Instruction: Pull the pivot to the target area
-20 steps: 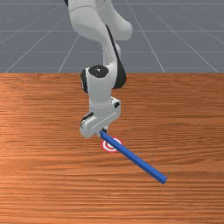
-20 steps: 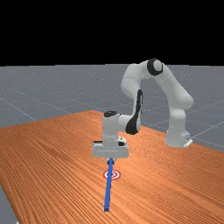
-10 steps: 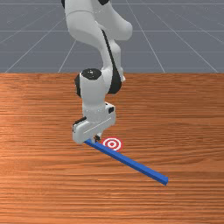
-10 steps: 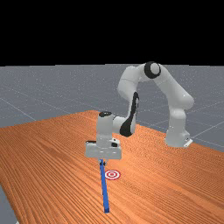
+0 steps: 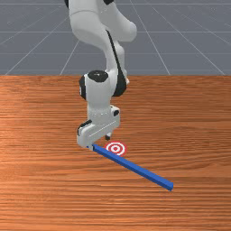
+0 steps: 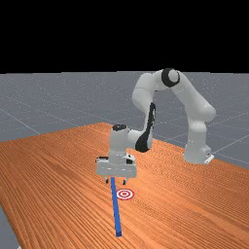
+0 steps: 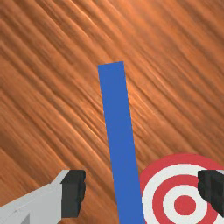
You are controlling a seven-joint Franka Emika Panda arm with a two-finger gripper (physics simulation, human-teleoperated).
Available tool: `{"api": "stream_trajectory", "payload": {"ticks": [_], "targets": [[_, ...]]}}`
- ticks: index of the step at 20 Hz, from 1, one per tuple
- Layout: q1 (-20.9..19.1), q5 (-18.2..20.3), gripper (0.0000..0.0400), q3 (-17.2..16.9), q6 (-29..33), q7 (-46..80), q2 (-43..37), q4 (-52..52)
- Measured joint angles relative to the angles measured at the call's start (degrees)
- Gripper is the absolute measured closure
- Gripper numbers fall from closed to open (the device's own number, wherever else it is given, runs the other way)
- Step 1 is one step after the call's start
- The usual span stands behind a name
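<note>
Tool (image 6: 115,182) pointing down, spread wide, gripping nothing, at one end of blue bar (image 6: 116,209)

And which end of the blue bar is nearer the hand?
The blue bar's left end in the front view, close by the hand; its other end lies farther off, lower right.

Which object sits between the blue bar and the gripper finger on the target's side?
The red-and-white target. The wrist view shows it spanning the gap, from the blue bar's edge to where the finger overlaps it.
</note>
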Motion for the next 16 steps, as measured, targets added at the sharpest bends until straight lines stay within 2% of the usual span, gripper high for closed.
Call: {"api": "stream_trajectory", "payload": {"ticks": [1,2,5,8,9,10,11,13,16], "targets": [[1.36,-0.19,0.0012,-1.32,-0.16,0.69,2.01,1.86],[3.18,-2.30,0.0000,-3.56,2.77,2.63,3.64,2.82],[5.56,-3.66,0.0000,-5.92,3.03,1.07,4.42,5.40],[6.27,-3.63,0.0000,-5.99,0.61,0.00,4.91,7.17],[6.52,-3.94,0.0103,-6.22,1.07,0.00,4.70,6.78],[6.70,-4.26,0.0059,-6.45,1.41,0.00,4.58,6.66],[6.83,-4.73,0.0173,-6.79,2.34,0.21,4.44,6.36],[6.96,-5.23,0.0285,-6.97,3.14,0.42,4.32,6.16],[6.69,-4.87,0.0301,-6.61,3.32,0.47,4.18,5.84]]}}
